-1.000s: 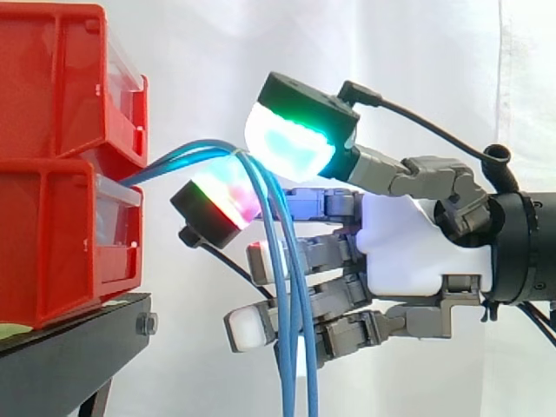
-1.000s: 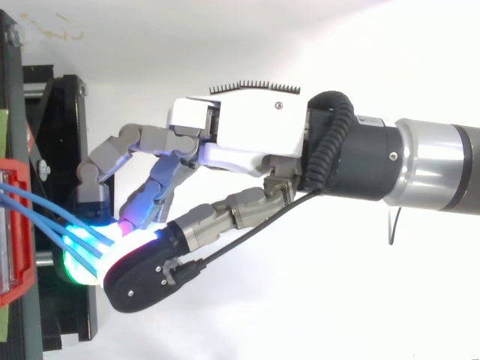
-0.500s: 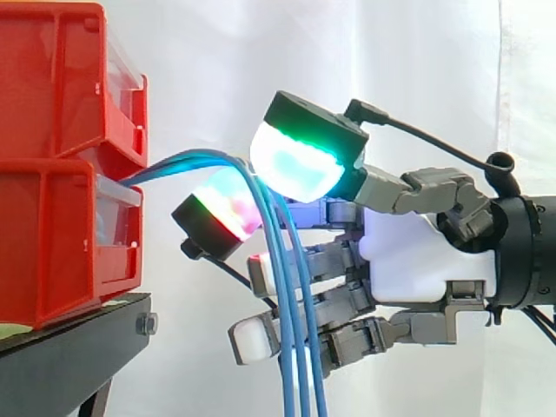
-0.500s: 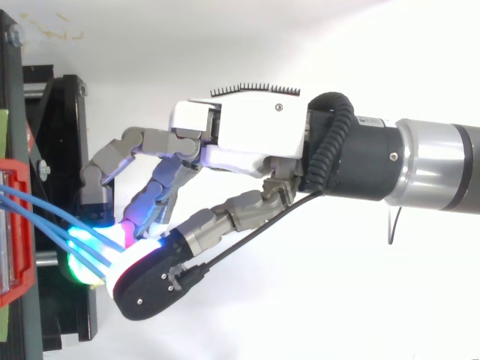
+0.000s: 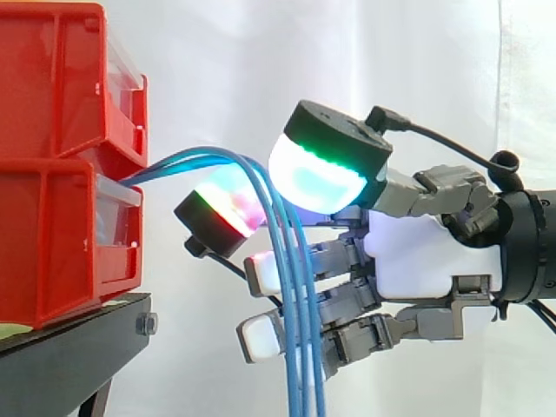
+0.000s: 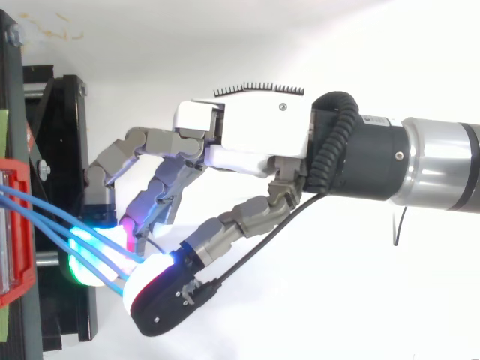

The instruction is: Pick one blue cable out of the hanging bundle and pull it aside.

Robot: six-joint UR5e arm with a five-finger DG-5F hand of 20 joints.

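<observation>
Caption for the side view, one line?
Robot hand among the blue cables that arc out from the stacked red bins and hang down.

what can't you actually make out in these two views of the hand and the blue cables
- Lower ends of the blue cables: side view, cut off by the bottom edge.
- Where they start inside the red bin: side view, the bin's wall hides it; top view, cut off by the left edge.
- Whether the hand grips any cable: top view, glare washes out the contact; side view, the strands overlap there.
</observation>
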